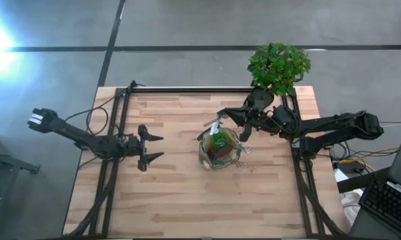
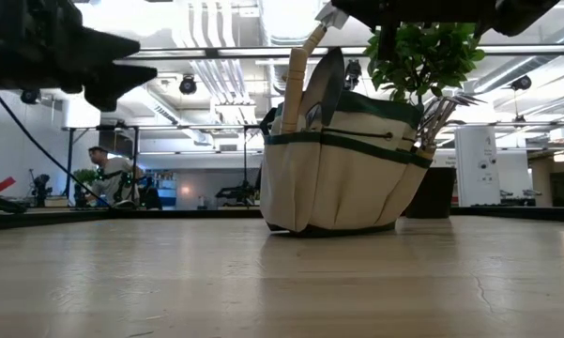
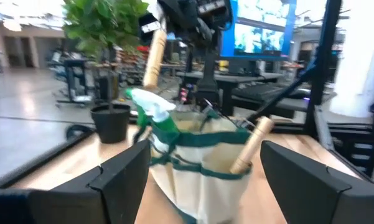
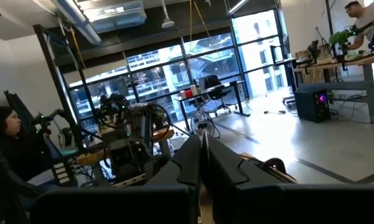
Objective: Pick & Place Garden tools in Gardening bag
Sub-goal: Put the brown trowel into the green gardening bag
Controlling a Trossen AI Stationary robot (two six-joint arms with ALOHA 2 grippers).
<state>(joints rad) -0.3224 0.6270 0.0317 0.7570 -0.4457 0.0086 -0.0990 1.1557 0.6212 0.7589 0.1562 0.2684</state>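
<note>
Looks like you're most of the way through. The bag (image 1: 219, 149) sits just right of the table's middle, and the low view shows a wooden handle (image 2: 294, 86) and a metal blade (image 2: 326, 83) poking out the top, plus fork tines (image 2: 438, 115) in a side pocket. From the left wrist view there's also a green spray bottle (image 3: 154, 115) and another wooden handle (image 3: 252, 144) tucked in. I don't spot any loose tools on the bare table (image 1: 187, 200), so not much is left, as far as I can tell.

Your right gripper (image 1: 221, 117) hangs right over the bag's rim at about 12 o'clock from it, near the potted plant (image 1: 278, 67). Its fingers (image 4: 193, 163) look pressed together, clenched on the top end of a wooden-handled tool (image 3: 152, 57) standing upright over the bag.

Your left gripper (image 1: 153, 148) waits at 9 o'clock from the bag, well apart, spread wide and holding nothing.
</note>
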